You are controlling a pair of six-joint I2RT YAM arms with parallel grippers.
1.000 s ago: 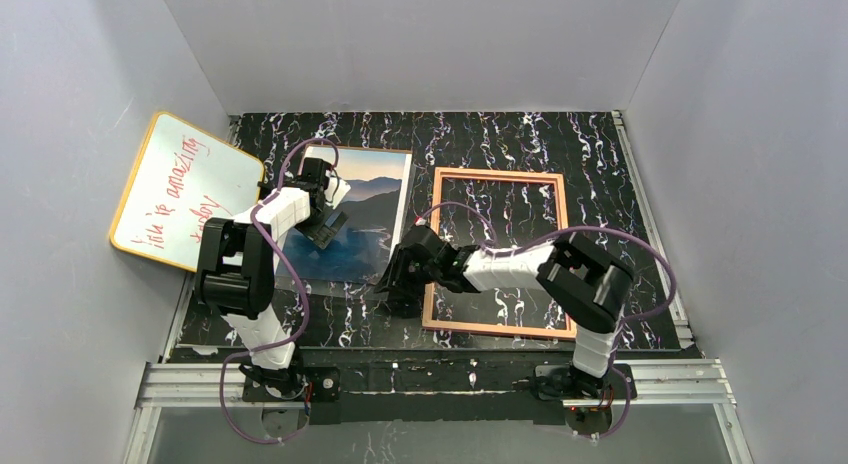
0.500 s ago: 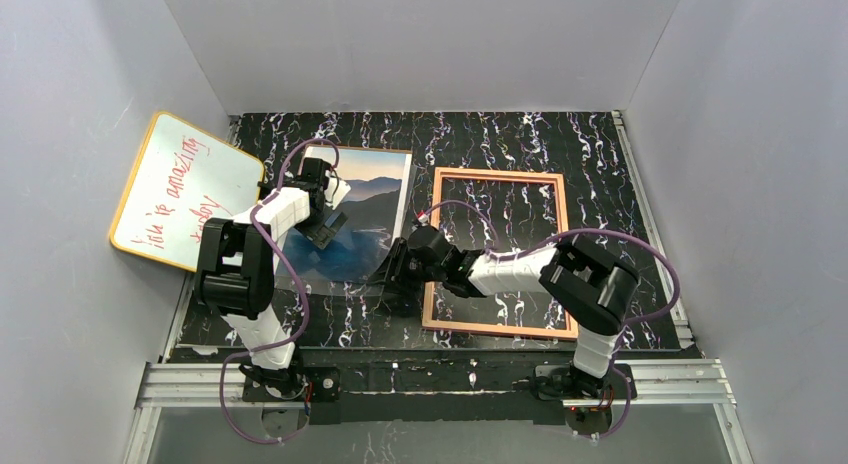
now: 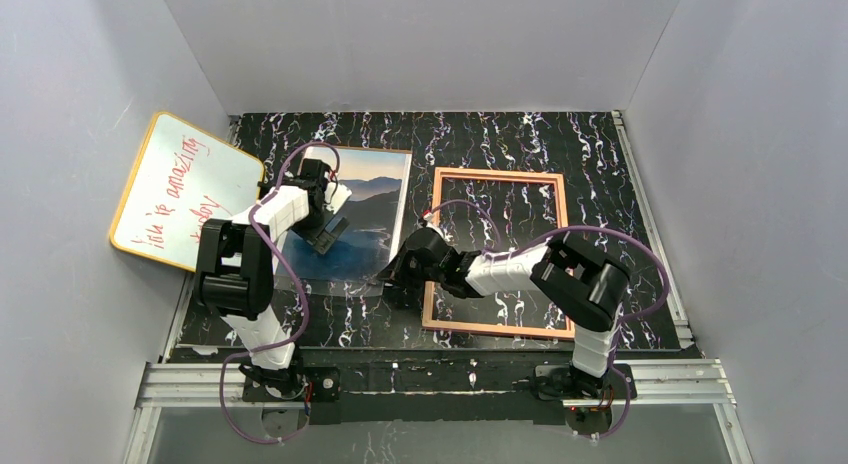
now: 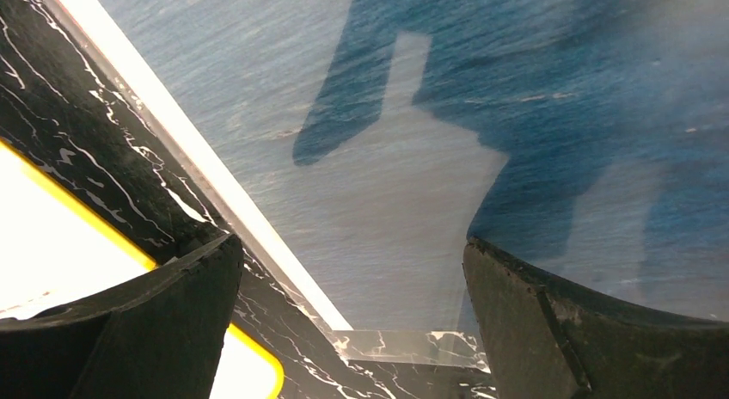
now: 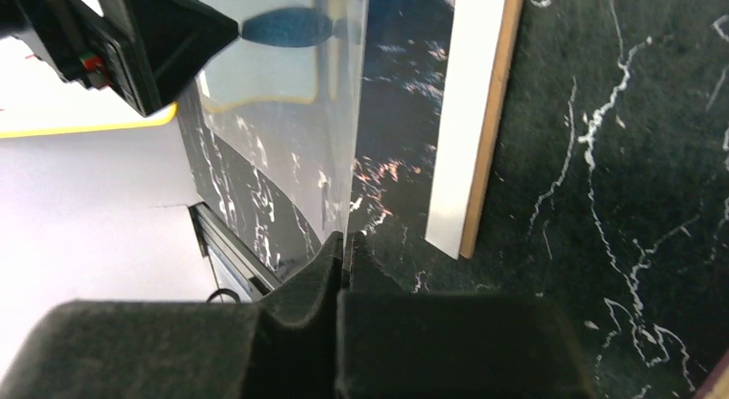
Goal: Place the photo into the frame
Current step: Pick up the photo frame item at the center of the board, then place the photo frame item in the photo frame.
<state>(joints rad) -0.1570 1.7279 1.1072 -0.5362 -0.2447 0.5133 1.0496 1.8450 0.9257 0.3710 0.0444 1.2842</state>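
Your right gripper (image 5: 344, 244) clenches the clear sheet (image 5: 284, 141) by its corner, probably to lift it off the photo (image 4: 430, 115); left gripper (image 4: 348, 248) hangs released above.

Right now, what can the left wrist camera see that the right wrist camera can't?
Only the left wrist view clearly shows the photo: blue sea with a white margin, filling the space between the fingers of the open left gripper.

Only the right wrist view shows the right gripper pinched shut on the edge of a thin clear sheet, and the grey wall beside the table.

Both show the black marbled table and the yellow-rimmed whiteboard.
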